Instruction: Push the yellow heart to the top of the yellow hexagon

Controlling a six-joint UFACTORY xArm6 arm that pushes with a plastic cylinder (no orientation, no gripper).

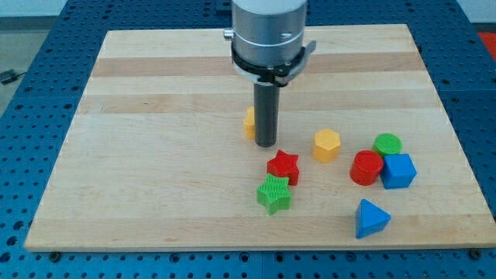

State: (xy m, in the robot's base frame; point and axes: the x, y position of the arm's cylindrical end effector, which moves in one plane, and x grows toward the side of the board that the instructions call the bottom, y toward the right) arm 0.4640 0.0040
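The yellow heart (249,123) sits near the board's middle, mostly hidden behind my rod; only its left edge shows. My tip (266,144) rests on the board right against the heart's right side. The yellow hexagon (327,145) lies to the right of the tip, about a block's width away. The heart is to the left of the hexagon and slightly higher in the view.
A red star (284,167) and a green star (274,193) lie just below the tip. A red cylinder (366,167), a green cylinder (387,144), a blue cube (398,170) and a blue triangle (370,218) cluster at the lower right. The wooden board (155,116) ends at all four sides.
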